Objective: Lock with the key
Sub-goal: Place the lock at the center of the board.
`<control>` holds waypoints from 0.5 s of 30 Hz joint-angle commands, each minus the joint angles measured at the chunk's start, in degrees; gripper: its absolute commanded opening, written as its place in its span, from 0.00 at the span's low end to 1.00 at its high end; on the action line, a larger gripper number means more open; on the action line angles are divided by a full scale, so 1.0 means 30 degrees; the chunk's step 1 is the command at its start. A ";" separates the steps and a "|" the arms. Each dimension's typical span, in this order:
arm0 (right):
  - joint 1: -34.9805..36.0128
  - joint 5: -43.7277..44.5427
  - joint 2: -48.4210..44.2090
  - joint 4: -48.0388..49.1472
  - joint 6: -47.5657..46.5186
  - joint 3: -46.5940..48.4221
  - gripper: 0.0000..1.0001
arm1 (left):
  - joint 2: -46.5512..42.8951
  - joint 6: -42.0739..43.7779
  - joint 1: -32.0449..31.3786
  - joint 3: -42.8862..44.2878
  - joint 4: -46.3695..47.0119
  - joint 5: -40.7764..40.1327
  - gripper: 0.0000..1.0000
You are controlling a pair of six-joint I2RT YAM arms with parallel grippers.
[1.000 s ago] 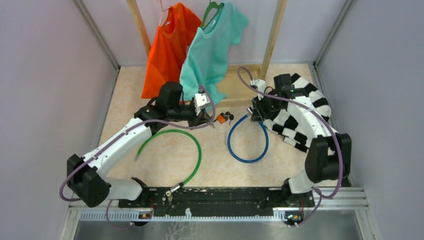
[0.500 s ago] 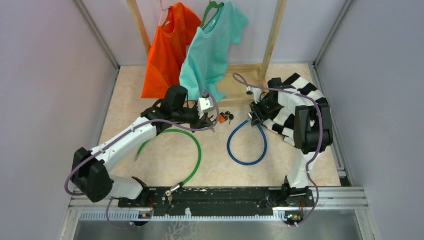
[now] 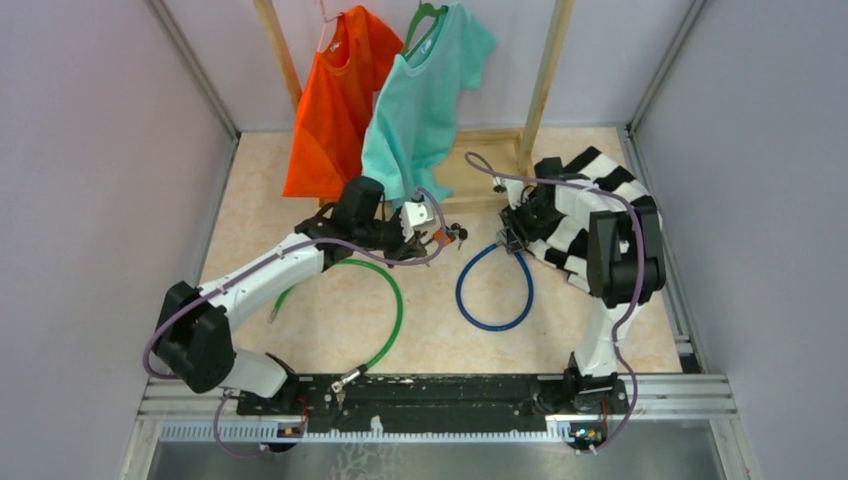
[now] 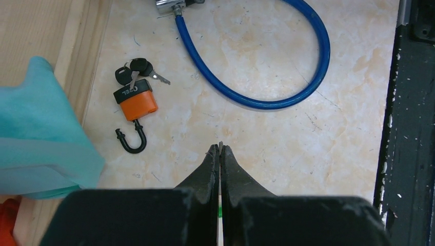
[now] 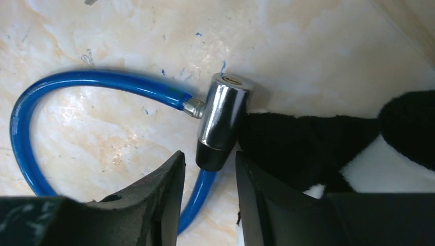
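The left end effector (image 4: 220, 151) is fully closed with nothing between its fingers. It is held above the bare desk (image 4: 308, 154), near but apart from the orange padlock (image 4: 136, 100). The keys (image 4: 134, 68) lie touching the padlock body at the end opposite its black shackle (image 4: 130, 141), which stands drawn out of the body. Whether a key is seated in the keyway cannot be told.

The right end effector (image 5: 206, 165) is partly open and nothing is gripped. Its fingers are set on either side of the black end of the chrome barrel (image 5: 223, 114) of the blue cable lock (image 5: 87, 79), with gaps visible.

Hazards are judged as follows:
- **Closed fingers:** The keys cannot be taken while the left fingers are closed, and a closed descent is likely to push the padlock aside.
- **Snagging:** The teal shirt (image 4: 41, 133) hangs just beside the padlock and may be snagged.
- **Pinched fabric:** The striped fabric (image 5: 308, 138) touches the barrel and may be pinched with it. The barrel may then slip or roll when a key is turned.
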 commanded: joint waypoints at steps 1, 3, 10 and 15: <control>-0.0029 0.1195 -0.2063 0.0642 -0.0074 -0.0170 0.44 | 0.0306 0.0452 -0.0099 -0.0132 0.0790 -0.0445 0.00; -0.0044 0.1410 -0.2643 0.0552 -0.0036 -0.0268 0.49 | 0.0443 0.0481 -0.0099 -0.0287 0.0986 -0.0434 0.00; -0.0036 0.1120 -0.5792 0.0256 0.0717 -0.1290 0.59 | 0.1178 0.0531 -0.0142 -0.0696 0.1797 -0.0071 0.00; -0.0048 0.0650 -0.8871 0.0571 0.2078 -0.3281 0.61 | 0.2282 0.0331 -0.0338 -0.0780 0.2826 -0.0031 0.00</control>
